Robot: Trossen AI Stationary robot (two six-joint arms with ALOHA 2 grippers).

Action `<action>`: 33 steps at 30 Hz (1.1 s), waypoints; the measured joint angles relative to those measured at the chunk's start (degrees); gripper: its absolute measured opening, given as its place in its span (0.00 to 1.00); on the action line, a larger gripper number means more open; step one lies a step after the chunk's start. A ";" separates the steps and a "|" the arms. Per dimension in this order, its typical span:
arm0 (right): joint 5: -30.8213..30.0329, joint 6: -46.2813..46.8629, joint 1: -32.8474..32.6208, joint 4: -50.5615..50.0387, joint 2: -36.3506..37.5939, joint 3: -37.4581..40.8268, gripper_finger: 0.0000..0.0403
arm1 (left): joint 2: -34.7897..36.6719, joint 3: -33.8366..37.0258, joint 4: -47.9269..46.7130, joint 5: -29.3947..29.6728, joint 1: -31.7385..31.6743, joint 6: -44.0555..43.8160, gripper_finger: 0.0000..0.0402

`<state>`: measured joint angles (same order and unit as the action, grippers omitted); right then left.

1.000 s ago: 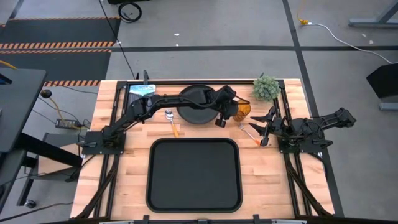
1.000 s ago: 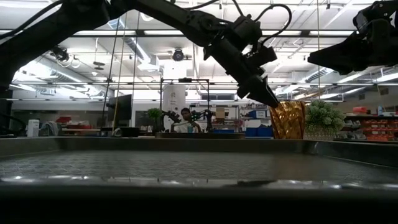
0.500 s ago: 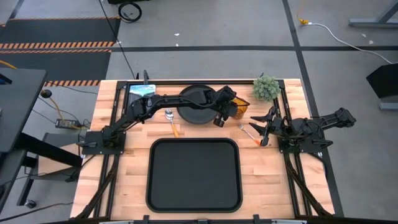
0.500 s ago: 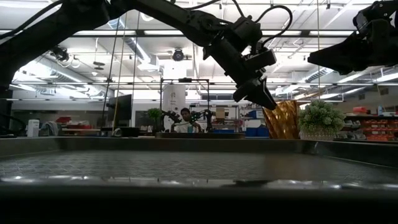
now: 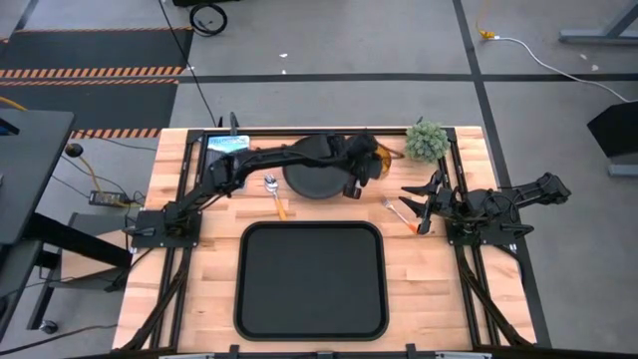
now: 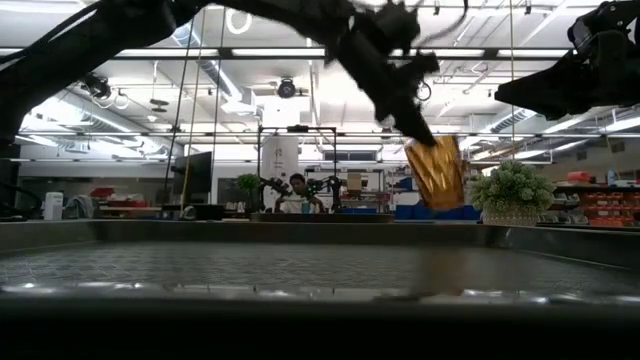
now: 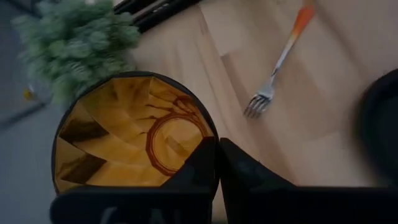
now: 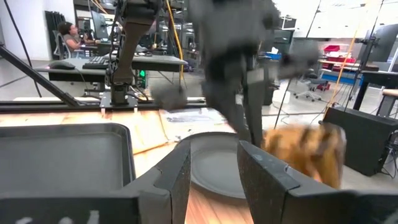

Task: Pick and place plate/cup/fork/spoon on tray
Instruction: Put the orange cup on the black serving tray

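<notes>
Left hand (image 5: 367, 170) pinching the rim of the cup (image 5: 380, 163), tilted, lifted clear of the counter (image 5: 419, 279) beside the plate (image 5: 317, 168). Right hand (image 5: 424, 204) spread, parked near the fork (image 5: 401, 212). Tray (image 5: 310, 280) bare, spoon (image 5: 273, 194) beside plate.

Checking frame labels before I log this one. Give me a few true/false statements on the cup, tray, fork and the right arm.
1. The left gripper holds the cup off the table, tilted. True.
2. The tray already holds the plate. False: nothing lies in the tray; the plate is on the table behind it.
3. The fork lies on the table near the right gripper. True.
4. The right gripper grips the spoon. False: it holds nothing.
</notes>
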<state>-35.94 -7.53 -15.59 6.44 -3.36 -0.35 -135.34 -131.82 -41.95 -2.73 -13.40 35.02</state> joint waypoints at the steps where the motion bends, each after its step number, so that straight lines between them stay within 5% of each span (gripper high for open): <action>1: 0.01 0.00 0.00 0.09 0.00 0.02 0.34 | 0.10 -2.40 -3.24 -0.33 -0.05 -1.80 0.04; 10: 0.11 0.00 0.00 0.86 -0.01 -0.01 0.34 | 7.26 -1.17 -15.20 -8.55 2.74 -17.59 0.04; 20: -0.04 0.00 0.00 1.65 -0.02 0.02 0.34 | 7.40 1.11 -27.31 -8.50 11.95 -22.82 0.04; 33: -0.02 0.00 0.00 1.70 0.00 -0.01 0.34 | 8.06 11.97 -29.60 5.10 21.86 -45.26 0.04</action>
<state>-35.97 -7.53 -15.59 8.14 -3.36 -0.36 -127.28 -119.85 -71.55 2.36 8.46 -10.23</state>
